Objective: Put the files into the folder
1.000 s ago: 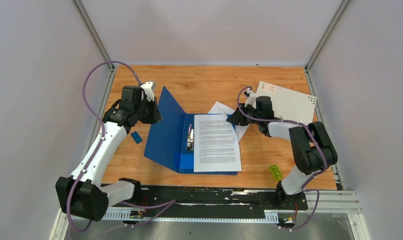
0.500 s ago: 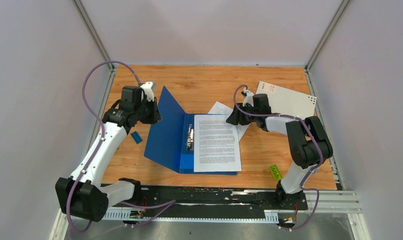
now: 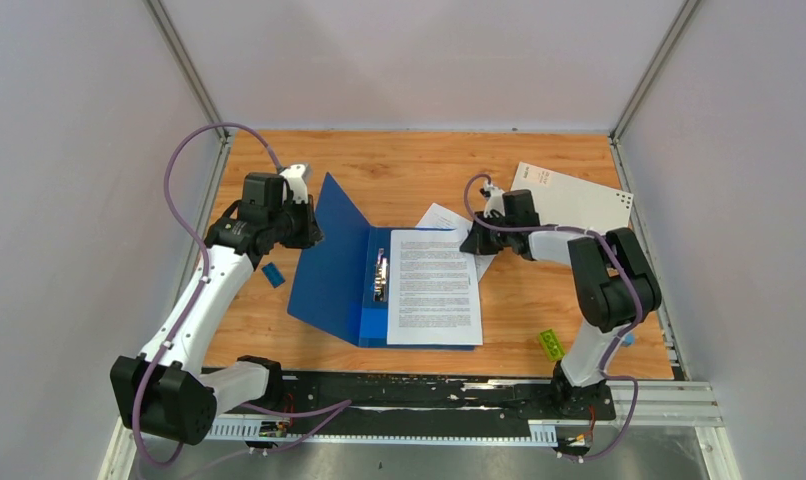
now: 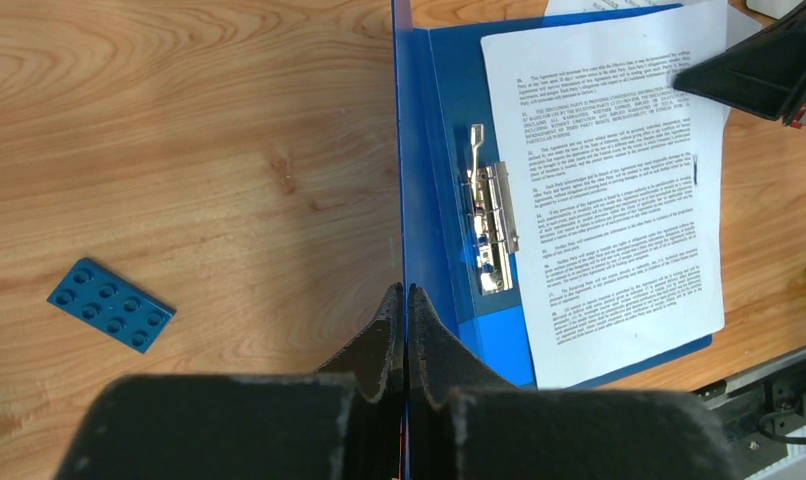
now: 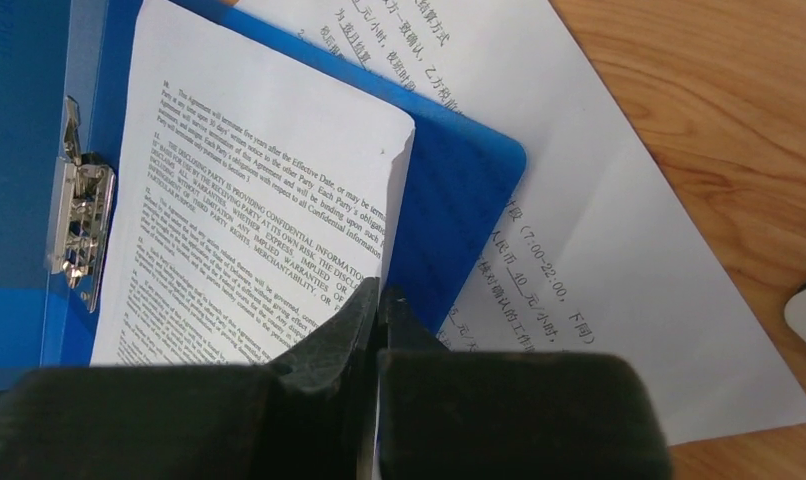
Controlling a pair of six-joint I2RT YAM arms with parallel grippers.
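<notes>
Left jaws clamped on folder cover, held up, centre-left. Right jaws just reopened then shut, seemingly pinching top sheet edge, sheet inside folder. Second sheet upper right, under folder corner, unfiled

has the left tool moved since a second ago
no, the left tool stays shut on the folder cover, same gap from the blue brick

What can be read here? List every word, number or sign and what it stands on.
"CONFIDENTIAL INFORMATION", "Effective Date": on the English sheet in the blue folder.
"(7:00-22:00": on the Chinese sheet partly under the folder; its characters are blurred.
White card: print too small to read.
Remaining lines on both sheets: too small.
</notes>
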